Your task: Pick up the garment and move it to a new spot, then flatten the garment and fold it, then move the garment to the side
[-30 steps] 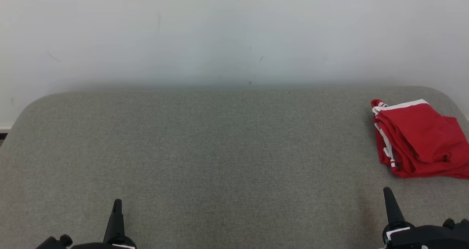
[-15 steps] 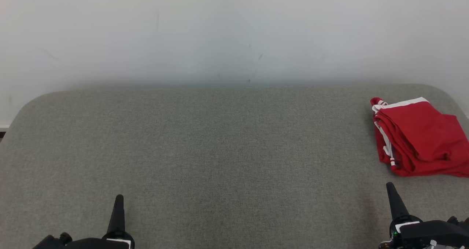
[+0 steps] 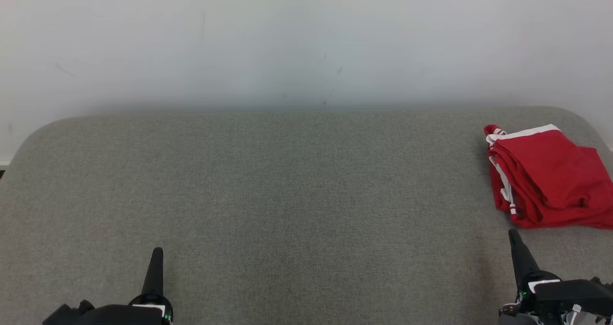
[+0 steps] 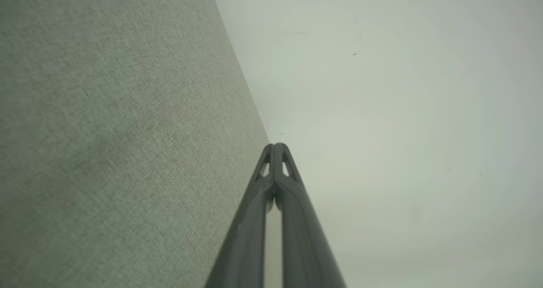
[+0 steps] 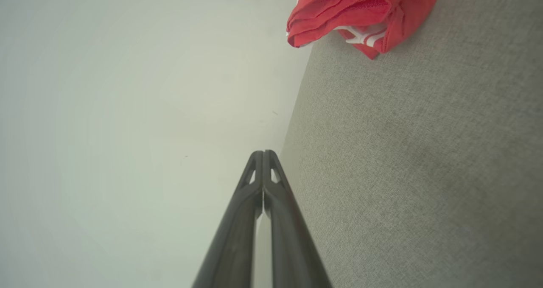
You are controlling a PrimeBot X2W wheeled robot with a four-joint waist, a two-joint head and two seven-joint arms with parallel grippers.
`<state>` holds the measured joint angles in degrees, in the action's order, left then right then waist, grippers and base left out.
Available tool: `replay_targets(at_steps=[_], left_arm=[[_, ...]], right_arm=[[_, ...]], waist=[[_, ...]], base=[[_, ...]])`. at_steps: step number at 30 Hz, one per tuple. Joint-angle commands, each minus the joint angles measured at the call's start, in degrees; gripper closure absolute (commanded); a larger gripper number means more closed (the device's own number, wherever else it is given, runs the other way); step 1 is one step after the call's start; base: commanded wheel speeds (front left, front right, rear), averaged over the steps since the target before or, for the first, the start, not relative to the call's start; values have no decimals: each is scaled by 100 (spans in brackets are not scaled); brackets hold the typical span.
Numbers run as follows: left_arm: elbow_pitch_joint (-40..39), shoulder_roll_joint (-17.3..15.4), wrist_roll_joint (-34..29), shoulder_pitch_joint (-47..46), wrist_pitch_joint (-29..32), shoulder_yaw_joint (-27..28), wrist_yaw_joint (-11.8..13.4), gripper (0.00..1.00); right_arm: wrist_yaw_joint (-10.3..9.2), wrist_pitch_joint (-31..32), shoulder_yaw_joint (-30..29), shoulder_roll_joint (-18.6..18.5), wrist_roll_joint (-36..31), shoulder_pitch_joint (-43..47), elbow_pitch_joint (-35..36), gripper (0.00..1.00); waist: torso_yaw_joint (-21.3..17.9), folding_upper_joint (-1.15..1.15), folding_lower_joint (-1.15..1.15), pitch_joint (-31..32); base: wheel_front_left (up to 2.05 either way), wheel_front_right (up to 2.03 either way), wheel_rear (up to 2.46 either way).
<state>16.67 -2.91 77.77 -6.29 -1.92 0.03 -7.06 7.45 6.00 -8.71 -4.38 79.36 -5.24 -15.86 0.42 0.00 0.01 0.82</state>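
Garment on counter, far right. Wall behind counter. Right gripper just before garment; left gripper front left.

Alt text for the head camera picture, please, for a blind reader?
A folded red garment with white trim lies far right on a grey fabric surface. The left gripper and right gripper, both shut, point up from below.

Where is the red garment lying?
In the head view the red garment lies folded at the far right of the grey surface, near its back corner, just beyond the shut right claw and apart from it.
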Motion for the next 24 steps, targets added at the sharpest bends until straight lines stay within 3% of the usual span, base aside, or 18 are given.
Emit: replay_targets(at_steps=[1,24], left_arm=[[-8,-1,141,-153,31,-10,-21,100],[26,3,1211,-311,220,-38,-57,100]], right_arm=[[5,43,-38,-26,125,-109,5,100],[6,397,-266,-1,1042,-313,-80,100]], waist=[[-2,0,-1,-5],[-31,0,-1,-81]], base=[[0,0,0],[0,0,0]])
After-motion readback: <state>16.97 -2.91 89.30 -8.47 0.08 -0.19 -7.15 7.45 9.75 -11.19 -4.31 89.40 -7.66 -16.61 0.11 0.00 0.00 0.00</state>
